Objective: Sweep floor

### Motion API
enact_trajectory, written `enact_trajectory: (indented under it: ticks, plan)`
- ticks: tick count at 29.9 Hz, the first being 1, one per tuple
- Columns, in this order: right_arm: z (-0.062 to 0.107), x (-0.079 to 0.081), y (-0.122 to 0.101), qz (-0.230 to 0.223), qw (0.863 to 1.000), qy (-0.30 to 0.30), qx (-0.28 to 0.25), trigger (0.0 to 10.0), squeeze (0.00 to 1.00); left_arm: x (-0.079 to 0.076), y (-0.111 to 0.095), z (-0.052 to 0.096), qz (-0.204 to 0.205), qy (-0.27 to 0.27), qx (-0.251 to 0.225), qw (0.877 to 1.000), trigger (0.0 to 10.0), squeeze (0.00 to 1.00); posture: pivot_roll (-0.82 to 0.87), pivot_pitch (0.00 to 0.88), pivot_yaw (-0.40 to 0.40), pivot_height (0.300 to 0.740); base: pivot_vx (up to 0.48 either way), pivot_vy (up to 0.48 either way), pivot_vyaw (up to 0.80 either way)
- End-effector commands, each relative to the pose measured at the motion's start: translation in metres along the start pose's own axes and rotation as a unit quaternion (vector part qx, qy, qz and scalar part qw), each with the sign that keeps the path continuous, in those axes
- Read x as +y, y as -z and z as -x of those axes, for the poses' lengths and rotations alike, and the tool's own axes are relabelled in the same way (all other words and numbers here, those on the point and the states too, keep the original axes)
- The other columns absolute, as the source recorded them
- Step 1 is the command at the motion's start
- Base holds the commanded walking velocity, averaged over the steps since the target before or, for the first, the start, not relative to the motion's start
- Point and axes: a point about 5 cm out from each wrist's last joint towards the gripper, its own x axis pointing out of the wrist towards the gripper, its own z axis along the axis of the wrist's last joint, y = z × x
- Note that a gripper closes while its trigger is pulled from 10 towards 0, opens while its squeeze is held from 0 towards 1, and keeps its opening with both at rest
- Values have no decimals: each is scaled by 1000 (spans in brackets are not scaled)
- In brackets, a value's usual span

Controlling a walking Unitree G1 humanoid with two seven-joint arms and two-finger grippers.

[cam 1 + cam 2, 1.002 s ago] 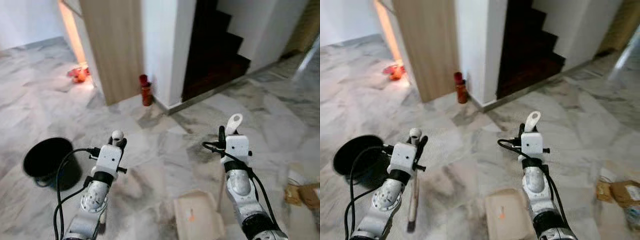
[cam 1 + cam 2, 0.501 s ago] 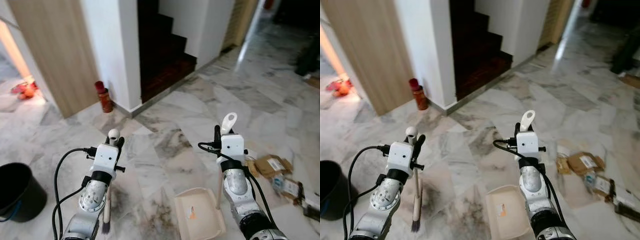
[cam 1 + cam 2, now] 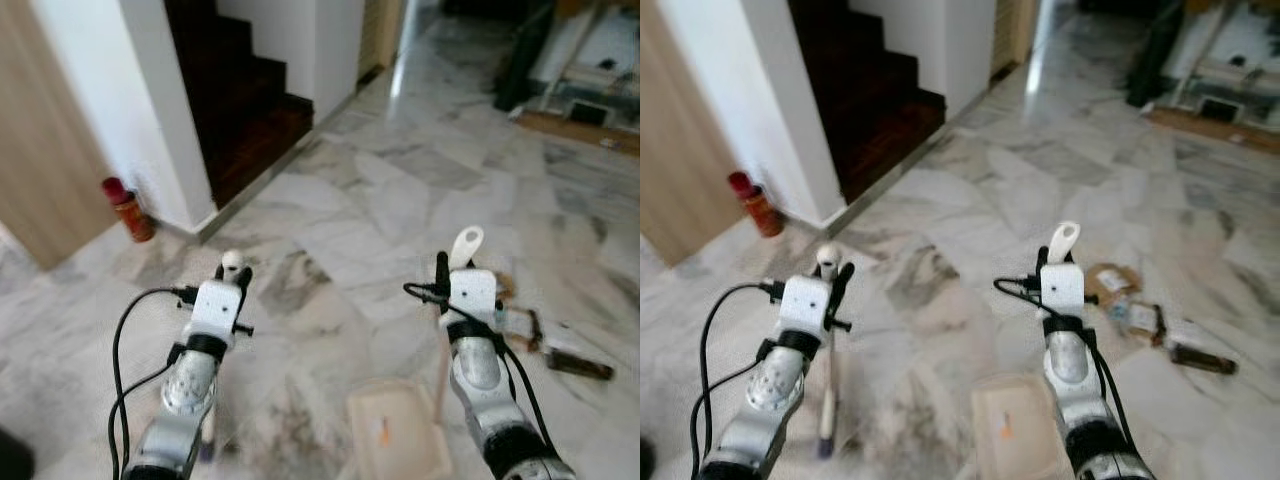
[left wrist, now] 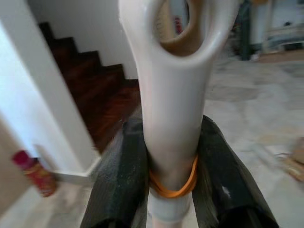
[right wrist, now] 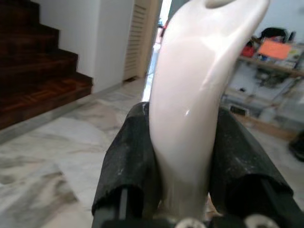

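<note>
My left gripper (image 3: 233, 270) is shut on the cream broom handle (image 4: 173, 109), which has an orange rubber band around it between the black fingers (image 4: 118, 175). The broom's brush end (image 3: 825, 432) hangs near the marble floor, blurred. My right gripper (image 3: 448, 268) is shut on the white dustpan handle (image 5: 190, 99). The cream dustpan tray (image 3: 398, 440) sits low on the floor between my arms. Cardboard scraps and litter (image 3: 1115, 290) lie on the floor just right of my right arm, with a dark piece (image 3: 1202, 357) further right.
Dark wooden stairs (image 3: 235, 100) rise at the back left beside a white wall (image 3: 130, 110). A red bottle (image 3: 128, 208) stands at the wall's foot. Shelving and clutter (image 3: 590, 60) fill the far right. Open marble floor (image 3: 380, 200) lies ahead.
The camera has swung to the right: stairs and red bottle shifted left, the black bucket almost left the picture, the litter came nearer. Both grippers keep the same hold.
</note>
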Motion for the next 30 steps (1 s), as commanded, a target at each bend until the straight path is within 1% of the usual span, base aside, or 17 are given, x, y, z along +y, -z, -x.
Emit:
enact_trajectory:
  ticks: [1, 15, 19, 22, 27, 30]
  plan:
    - [-6, 1, -10, -6, 1000, 2, -25, 10000, 0, 3, -10, -5, -12, 0, -28, 1000, 10000, 0, 109, 0, 21, 740, 0, 0, -800]
    - [-5, 2, -10, -8, 1000, 3, -24, 10000, 0, 4, -10, -7, -4, -4, -30, 1000, 10000, 0, 113, 0, 21, 740, 0, 0, -800]
    - [-5, 3, -10, -9, 1000, 2, -24, 10000, 0, 4, -10, -7, 6, -7, -28, 1000, 10000, 0, 114, 0, 23, 740, 0, 0, -800]
    - [-5, 5, -11, -6, 1000, 2, -28, 10000, 0, 8, -11, -7, 30, -22, -30, 999, 10000, 0, 116, 0, 23, 740, 0, 0, 0]
    - [-4, 7, -10, -6, 1000, 2, -24, 10000, 0, 14, -11, -6, 40, -35, -28, 998, 10000, 0, 120, 0, 24, 740, 0, 0, 0]
    - [-3, 7, -9, -5, 1000, 0, -22, 10000, 0, 15, -10, -6, 45, -36, -23, 998, 10000, 0, 120, 0, 26, 740, 0, 0, 0]
